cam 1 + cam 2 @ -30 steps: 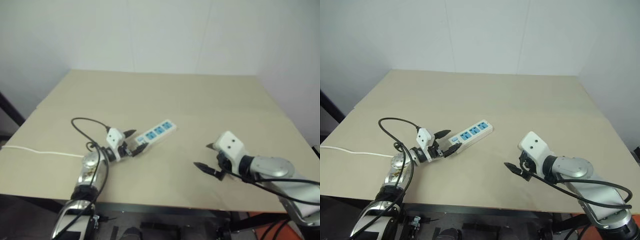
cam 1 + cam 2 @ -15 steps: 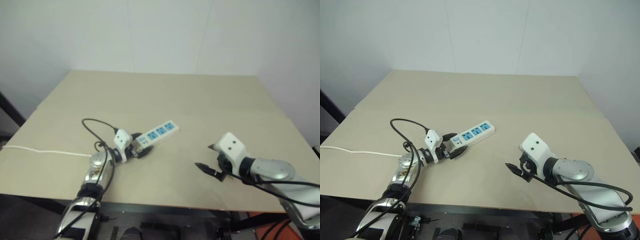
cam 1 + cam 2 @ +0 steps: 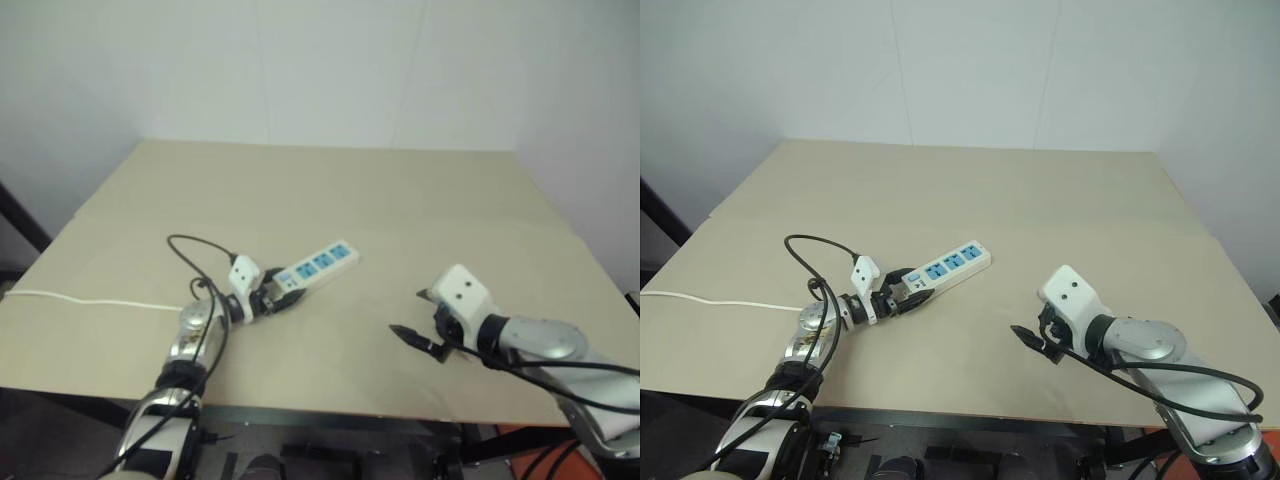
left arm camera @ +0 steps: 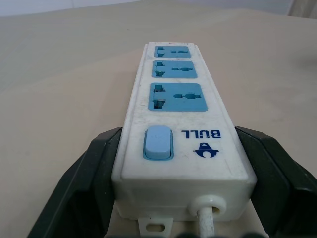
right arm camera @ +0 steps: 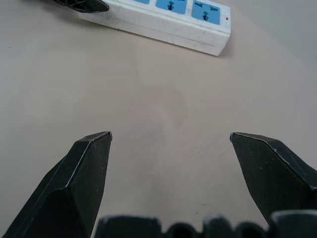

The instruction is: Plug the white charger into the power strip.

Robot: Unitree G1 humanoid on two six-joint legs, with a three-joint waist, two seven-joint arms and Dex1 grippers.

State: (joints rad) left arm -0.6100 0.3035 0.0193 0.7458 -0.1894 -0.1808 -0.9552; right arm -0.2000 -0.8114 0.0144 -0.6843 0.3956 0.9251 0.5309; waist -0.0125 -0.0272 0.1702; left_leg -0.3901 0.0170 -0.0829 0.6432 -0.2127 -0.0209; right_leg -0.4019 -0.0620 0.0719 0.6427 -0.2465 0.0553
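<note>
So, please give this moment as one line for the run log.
left tool: fingers around switch end of long white plastic power strip | right tool: open, empty, above beige table | outlets: empty

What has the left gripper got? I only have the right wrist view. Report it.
Observer: The left gripper is closed on the power strip at its switch end, with one finger against each long side.
Operator: Check the outlets. Tell me what's in them.
Observer: All three blue outlets are empty.
Operator: Trace the cord.
Observer: The cord leaves the gripped end and runs off the left edge of the table.
</note>
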